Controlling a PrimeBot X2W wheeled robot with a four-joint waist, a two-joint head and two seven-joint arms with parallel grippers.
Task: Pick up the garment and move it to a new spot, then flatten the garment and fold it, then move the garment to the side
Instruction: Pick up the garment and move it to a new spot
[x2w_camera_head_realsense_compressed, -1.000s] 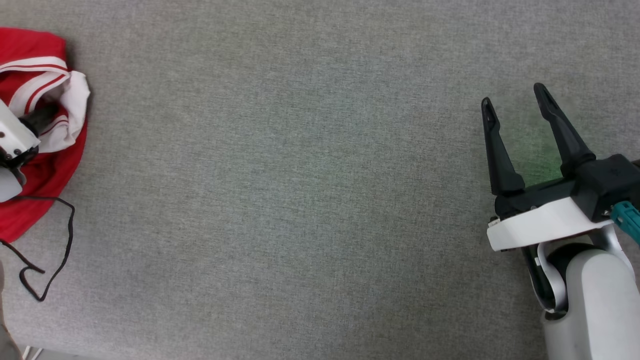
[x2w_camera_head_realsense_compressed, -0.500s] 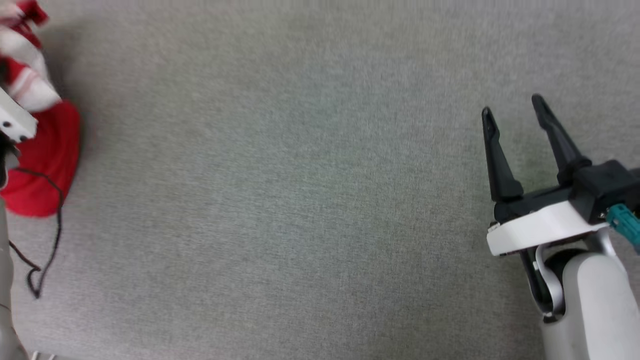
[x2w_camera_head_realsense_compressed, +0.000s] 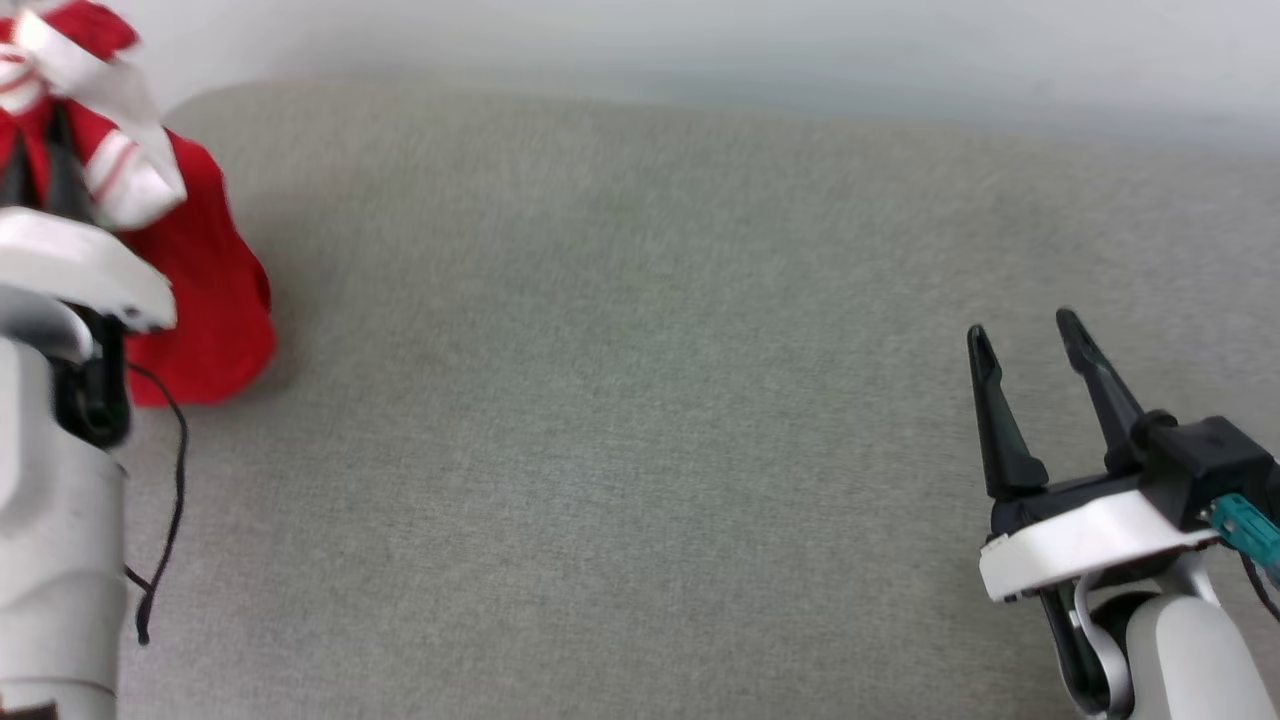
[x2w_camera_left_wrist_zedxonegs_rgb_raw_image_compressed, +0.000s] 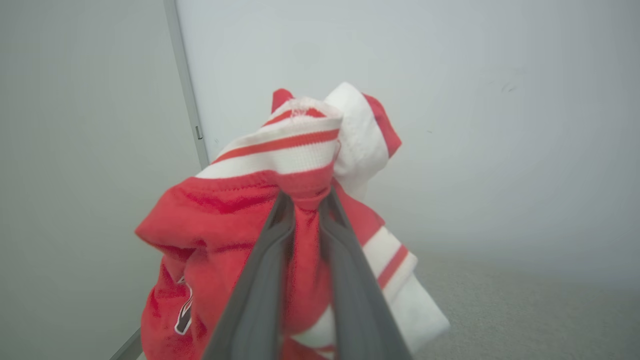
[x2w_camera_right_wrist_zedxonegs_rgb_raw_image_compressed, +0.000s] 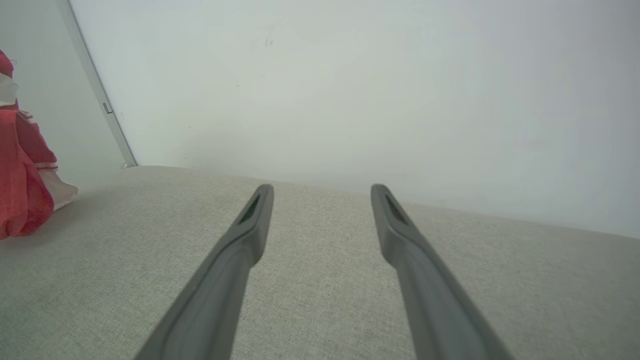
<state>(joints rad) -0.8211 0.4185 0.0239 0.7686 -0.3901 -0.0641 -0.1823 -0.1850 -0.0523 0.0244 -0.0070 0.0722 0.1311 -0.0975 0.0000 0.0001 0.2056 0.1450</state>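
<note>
Red sports-jersey shirt with white sleeves and red-and-white striped trim (x2w_camera_left_wrist_zedxonegs_rgb_raw_image_compressed: 225, 215): bunched up and hanging at the far left of the surface, near its back edge; upper folds raised, lower end reaching down to the surface as far as can be told; blurred in the head view
Grey woven fabric surface (x2w_camera_head_realsense_compressed: 640, 430): broad and flat; the shirt's shadow falls on it just beside the red cloth
Left pincer (x2w_camera_left_wrist_zedxonegs_rgb_raw_image_compressed: 305, 197): two long dark fingers clamped on a pinched fold of red cloth just under the striped trim; cloth spills out on both sides of the fingers; a bit of black, white-outlined print shows low on the shirt in the left wrist view
Right pincer (x2w_camera_head_realsense_compressed: 1020, 327): fingers spread apart with nothing between them; held above the right part of the surface, well apart from the shirt
Thin black cable (x2w_camera_head_realsense_compressed: 175, 470): loops down beside the white left forearm (x2w_camera_head_realsense_compressed: 50, 560)
Pale wall (x2w_camera_right_wrist_zedxonegs_rgb_raw_image_compressed: 350, 75): behind the surface; a grey vertical strip (x2w_camera_right_wrist_zedxonegs_rgb_raw_image_compressed: 95, 85) runs down it near the shirt
</note>
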